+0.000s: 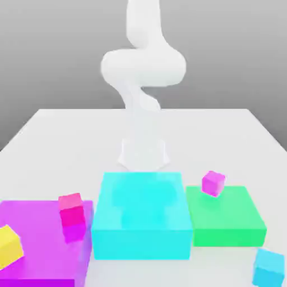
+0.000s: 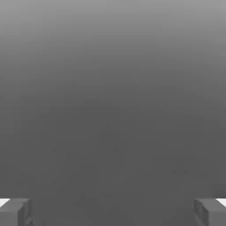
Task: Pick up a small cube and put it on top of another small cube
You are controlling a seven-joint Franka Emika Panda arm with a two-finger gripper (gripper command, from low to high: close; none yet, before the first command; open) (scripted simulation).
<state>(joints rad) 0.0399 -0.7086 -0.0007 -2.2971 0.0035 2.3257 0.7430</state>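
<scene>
Exterior view: small cyan cube [image 1: 268, 267] resting on counter [image 1: 56, 134] at five o'clock, apart from the blocks, open to approach. Small violet cube [image 1: 213, 183] at three o'clock, tilted on green block [image 1: 224, 218], far edge. White arm [image 1: 143, 73] raised at twelve o'clock, behind large cyan block [image 1: 142, 216]; nothing carried.

Hand view: gripper [image 2: 113, 212] spread to full width, empty, fingertips [image 2: 15, 212] at opposite corners, presumably readied for the pick.
</scene>
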